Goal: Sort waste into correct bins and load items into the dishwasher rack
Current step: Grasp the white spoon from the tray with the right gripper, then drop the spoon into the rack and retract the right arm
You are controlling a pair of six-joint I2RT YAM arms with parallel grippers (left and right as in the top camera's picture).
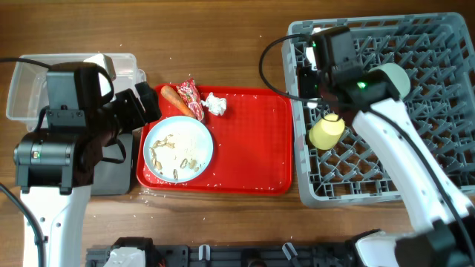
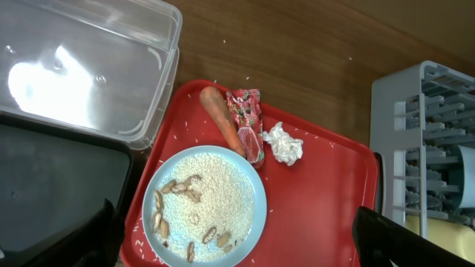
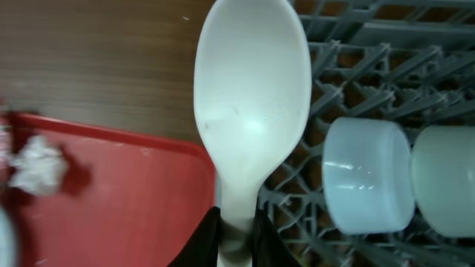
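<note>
A light-blue plate [image 1: 178, 148] with white rice scraps and brown bits sits on the red tray's left half [image 2: 204, 208]. Behind it lie an orange-red food piece [image 2: 221, 119], a crumpled red wrapper [image 2: 249, 122] and a white tissue [image 2: 284, 143]. My left gripper [image 2: 237, 248] is open and empty above the red tray's left edge. My right gripper [image 3: 236, 222] is shut on the handle of a white spoon [image 3: 252, 111], over the grey rack's left edge [image 1: 300, 148]. A yellow cup [image 1: 326, 132], a light-blue bowl [image 3: 367, 185] and a pale green bowl [image 3: 445, 182] rest in the rack.
A clear tub [image 2: 89, 67] and a black tray [image 2: 52, 185] stand left of the flat red tray [image 1: 252, 156]. Loose rice grains lie on the red tray and the wooden table around it. The right arm crosses the rack's left part.
</note>
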